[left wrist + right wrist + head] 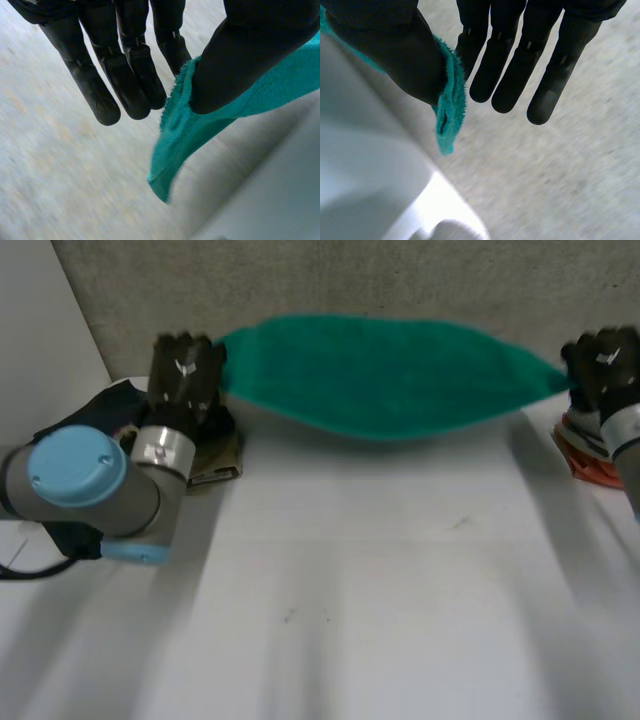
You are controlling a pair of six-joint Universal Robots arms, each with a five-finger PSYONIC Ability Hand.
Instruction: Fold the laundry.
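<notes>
A green towel (375, 375) hangs stretched in the air between my two hands, above the far part of the white table (380, 570), sagging in the middle. My left hand (185, 370) pinches the towel's left end. In the left wrist view the thumb (240, 55) presses the green cloth (180, 145) against the fingers (125, 75), and a short tip of cloth dangles below. My right hand (600, 365) pinches the right end. In the right wrist view its thumb (405, 55) clamps the green cloth (450, 110) against the fingers (510, 70).
A dark cloth and a tan item (215, 455) lie on the table under my left hand. An orange-red object (585, 455) sits at the table's right edge under my right hand. A grey wall (350, 280) rises behind the towel.
</notes>
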